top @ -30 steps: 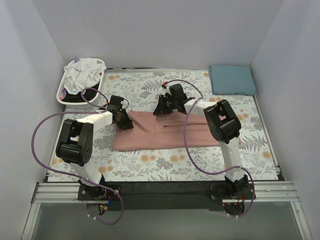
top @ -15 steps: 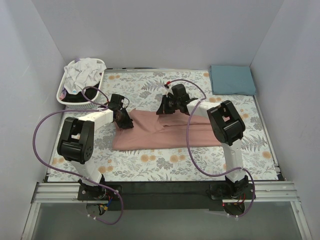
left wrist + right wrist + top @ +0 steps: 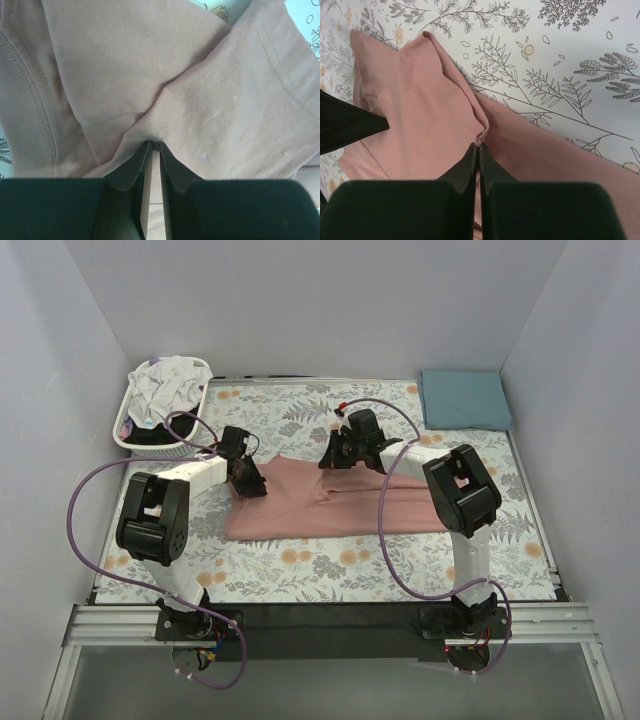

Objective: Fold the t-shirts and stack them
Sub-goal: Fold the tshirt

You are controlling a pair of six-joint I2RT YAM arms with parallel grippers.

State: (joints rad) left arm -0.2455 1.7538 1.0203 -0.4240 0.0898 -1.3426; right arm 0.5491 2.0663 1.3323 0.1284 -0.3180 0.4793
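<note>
Pinching the pink t-shirt at two spots, both claws were clamped on cloth: left claw w/ jaws nearly together on a bunched fold on the shirt's left part, in from the edges, right claw w/ jaws fully together on a small ridge of the far edge, approx mid-shirt. The shirt lay part-folded as a long strip across the middle of the floral cloth, w/ only the right claw on its far edge. Risks, as I judged them: the right claw's bite looked thin, tips only, so fabric could slip out on a lift. The left claw seemed to hold several layers, so it might drag an under-layer & spoil the fold. If the arms moved at different speeds, the strip would skew or wrinkle, and the floral cloth underneath could get snagged too. Count: 2 claws, 1 pink t-shirt laid out, 1 teal t-shirt folded at the far-right corner, 1 basket at far left w/ white clothes heaped in it; no. of pieces couldn't be told.
</note>
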